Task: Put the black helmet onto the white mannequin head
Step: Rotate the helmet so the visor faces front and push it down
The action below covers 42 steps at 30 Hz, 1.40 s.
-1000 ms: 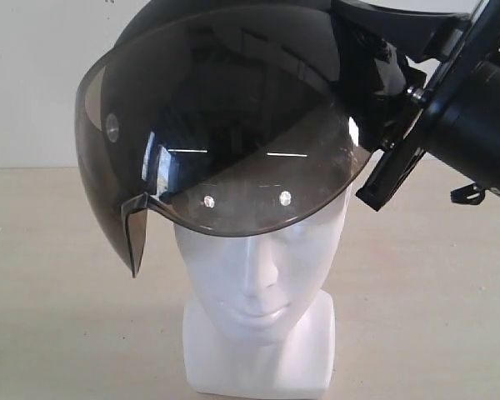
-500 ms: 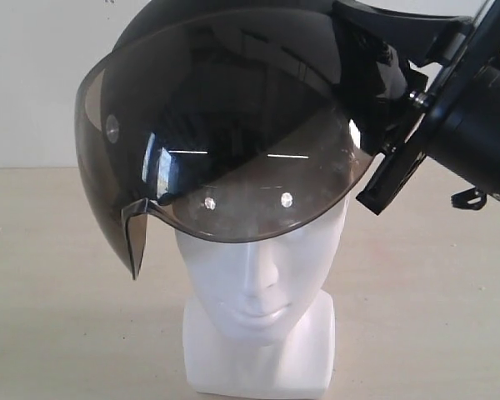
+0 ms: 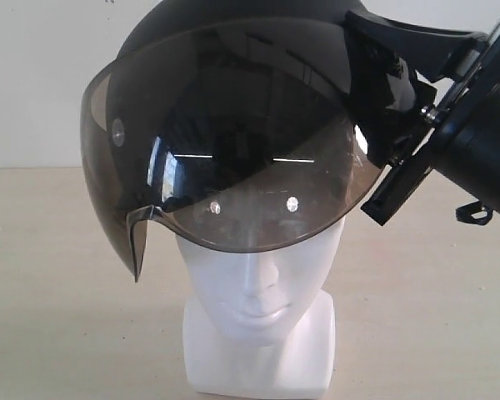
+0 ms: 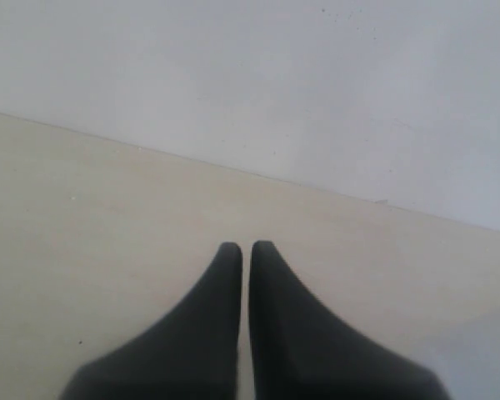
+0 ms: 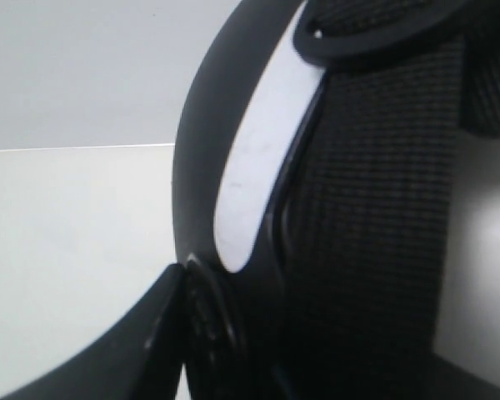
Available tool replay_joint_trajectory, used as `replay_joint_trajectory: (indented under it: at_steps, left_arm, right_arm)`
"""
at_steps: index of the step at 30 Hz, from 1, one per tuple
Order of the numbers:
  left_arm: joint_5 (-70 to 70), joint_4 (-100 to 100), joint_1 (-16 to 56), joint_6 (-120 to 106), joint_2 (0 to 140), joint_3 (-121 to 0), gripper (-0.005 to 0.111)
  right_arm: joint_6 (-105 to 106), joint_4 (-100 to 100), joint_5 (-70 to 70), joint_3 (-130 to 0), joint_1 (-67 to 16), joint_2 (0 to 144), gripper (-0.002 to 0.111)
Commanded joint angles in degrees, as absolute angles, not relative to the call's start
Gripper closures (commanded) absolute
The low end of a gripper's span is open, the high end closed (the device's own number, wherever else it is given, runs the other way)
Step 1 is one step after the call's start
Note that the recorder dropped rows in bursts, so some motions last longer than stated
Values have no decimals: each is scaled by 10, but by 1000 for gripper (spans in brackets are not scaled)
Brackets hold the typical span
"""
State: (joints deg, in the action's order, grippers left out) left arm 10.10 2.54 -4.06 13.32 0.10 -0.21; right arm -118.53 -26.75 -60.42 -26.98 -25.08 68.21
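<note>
Left gripper (image 4: 246, 247): jaws together, empty, parked above table (image 4: 83, 250), clear of work.
Black helmet (image 3: 233, 142) over crown of white mannequin head (image 3: 258, 283), visor covering brow; likely not seated.
Right gripper (image 3: 382, 100) clamped on helmet rim at 3 o'clock; side hold leaves opening free.

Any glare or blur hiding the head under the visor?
Exterior view: two streaks of glare on the visor, whose tint obscures the head's brow; face below sharp. Right wrist view: helmet close, soft. Left wrist view: left hand blurred.
</note>
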Motion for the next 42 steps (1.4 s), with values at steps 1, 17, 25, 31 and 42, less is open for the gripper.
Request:
replay_joint_trajectory:
  at_steps: [1, 17, 25, 31, 42]
  left_arm:
    - [103, 23, -38, 135, 0, 0, 102]
    - [103, 23, -38, 135, 0, 0, 102]
    - [103, 23, -38, 135, 0, 0, 102]
    - [103, 23, -38, 135, 0, 0, 102]
    - [103, 23, -38, 135, 0, 0, 102]
  right_arm:
    - [-1181, -322, -547, -252, -245, 679, 109]
    - [-1169, -314, -568, -185, -245, 679, 109]
    - [-1202, -292, -551, -170, -245, 679, 109]
    - [-1202, -278, -562, -166, -245, 679, 109]
    - [-1202, -242, -594, -127, -245, 679, 109]
